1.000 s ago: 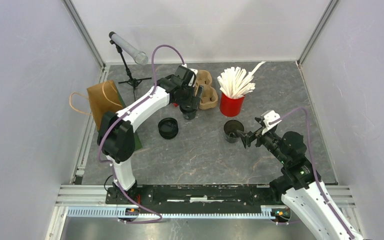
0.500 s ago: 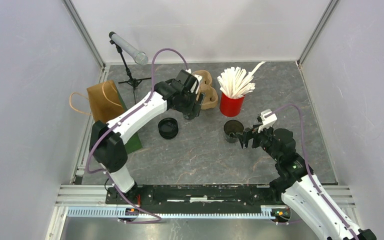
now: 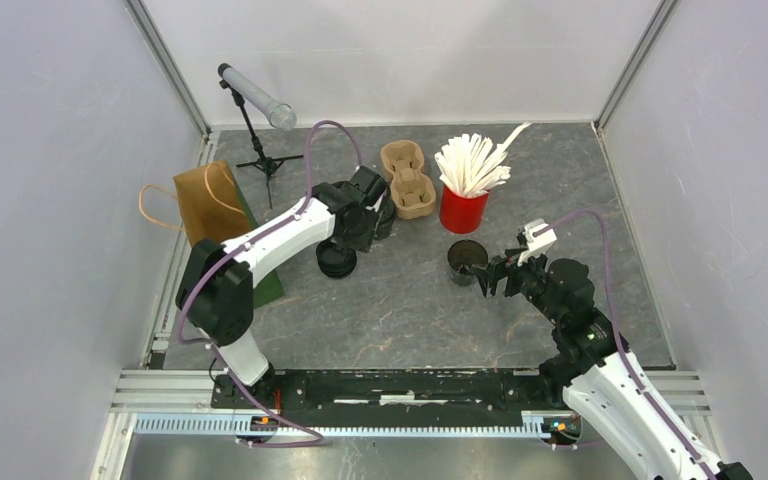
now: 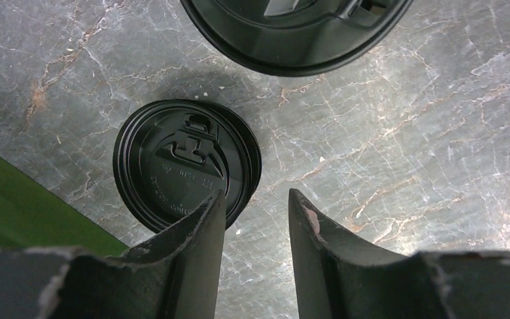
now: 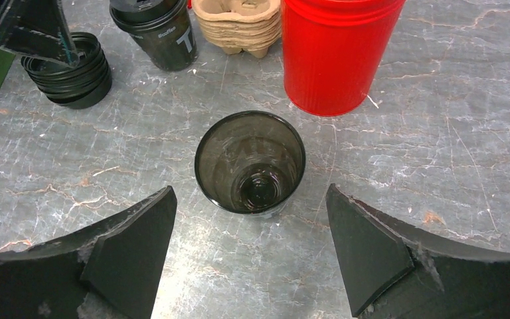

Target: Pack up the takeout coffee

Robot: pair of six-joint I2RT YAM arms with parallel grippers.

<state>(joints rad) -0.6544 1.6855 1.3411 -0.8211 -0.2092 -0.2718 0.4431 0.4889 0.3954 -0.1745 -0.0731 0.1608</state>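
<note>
Left tool [image 4: 253, 199] has swung from lidded cup [image 5: 163, 36] to lid stack [image 4: 179, 163], half-narrowed, pinching nothing; stack sits on surface [image 4: 405, 133] just ahead-left. Right tool [image 5: 250, 193] spread, open cup [image 5: 250, 153] straight ahead.

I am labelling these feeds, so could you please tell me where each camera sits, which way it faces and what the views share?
Top external: above and behind the arms, looking down on the table; left arm and right arm show.
Left wrist: on that wrist, looking straight down at the lid stack; left gripper's fingers at bottom.
Right wrist: on that wrist, looking forward and down at the open cup; right gripper's fingers in bottom corners.
Shared: the lid stack shows in all three.
</note>
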